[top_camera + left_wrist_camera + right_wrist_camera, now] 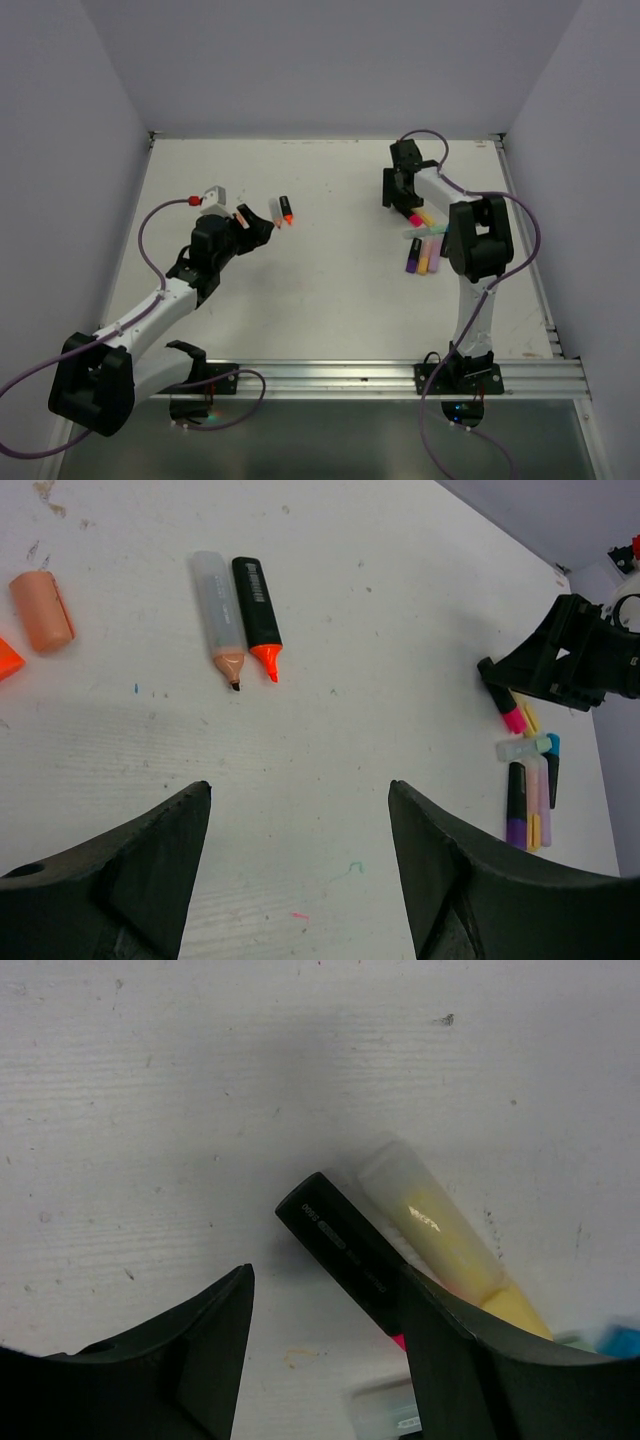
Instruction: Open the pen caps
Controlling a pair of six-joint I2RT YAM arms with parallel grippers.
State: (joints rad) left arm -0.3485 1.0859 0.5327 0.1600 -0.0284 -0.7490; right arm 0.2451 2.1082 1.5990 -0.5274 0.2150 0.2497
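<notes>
— Left gripper [258,228], seen from above: how does it stand?
— Its jaws are apart with nothing between them, well above the table [330,300] on the left side. The peach cap [241,216] lies just beside it, off its pen. Two uncapped highlighters [275,209] lie near, to the right.
— And the right gripper [400,200]?
— It hangs at the far edge of a cluster of pens, with a pink cap [415,219] just beside it. From this view I cannot tell how wide it is.
— Left wrist view?
— Both fingers [150,870] are spread wide over bare table. The peach cap is far left, and the orange cap [8,660] below it is cut by the frame. The peach highlighter [218,610] and orange highlighter [258,610] lie side by side, tips bare. Across the table, the purple cap [517,832] and blue cap [553,744] sit on their pens.
— Right wrist view?
— The jaws are apart and clamp nothing. A black pen end [345,1250] lies between them, close against the finger [480,1360] on the view's right and well clear of the other. A frosted yellow highlighter [435,1230] touches it.
</notes>
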